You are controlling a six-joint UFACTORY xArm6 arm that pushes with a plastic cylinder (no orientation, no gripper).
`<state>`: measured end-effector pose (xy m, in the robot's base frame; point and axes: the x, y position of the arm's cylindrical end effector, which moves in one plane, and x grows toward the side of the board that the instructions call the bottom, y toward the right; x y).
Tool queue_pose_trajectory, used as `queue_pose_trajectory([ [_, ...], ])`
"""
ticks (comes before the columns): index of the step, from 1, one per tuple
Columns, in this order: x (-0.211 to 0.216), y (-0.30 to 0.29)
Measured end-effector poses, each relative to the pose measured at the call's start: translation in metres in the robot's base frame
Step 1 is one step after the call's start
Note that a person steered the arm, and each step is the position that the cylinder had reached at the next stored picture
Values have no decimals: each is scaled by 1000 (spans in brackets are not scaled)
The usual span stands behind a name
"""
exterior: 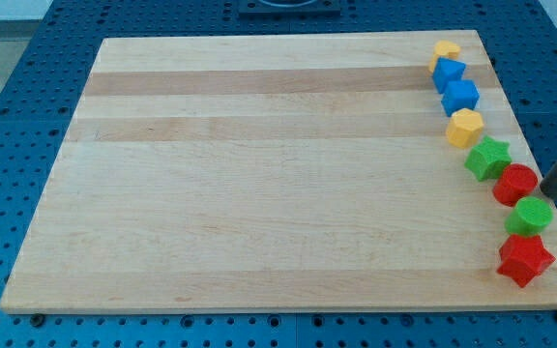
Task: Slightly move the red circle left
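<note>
The red circle (516, 184) lies near the right edge of the wooden board (259, 174), in a line of blocks. A green star (488, 158) touches it on the upper left and a green circle (530, 216) sits just below it. My tip (547, 192) is just to the right of the red circle, at about its height, close to or touching its right side. The dark rod runs up and to the right out of the view.
Along the board's right edge from the top stand a yellow block (446, 48), a blue block (448, 72), a blue cube (460, 96) and a yellow hexagon (464, 127). A red star (525, 259) lies at the bottom right. A blue pegboard (8, 116) surrounds the board.
</note>
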<state>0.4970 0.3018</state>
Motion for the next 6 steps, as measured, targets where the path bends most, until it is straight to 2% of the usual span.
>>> queue_pose_trajectory([
  [2, 0, -28],
  [6, 8, -4],
])
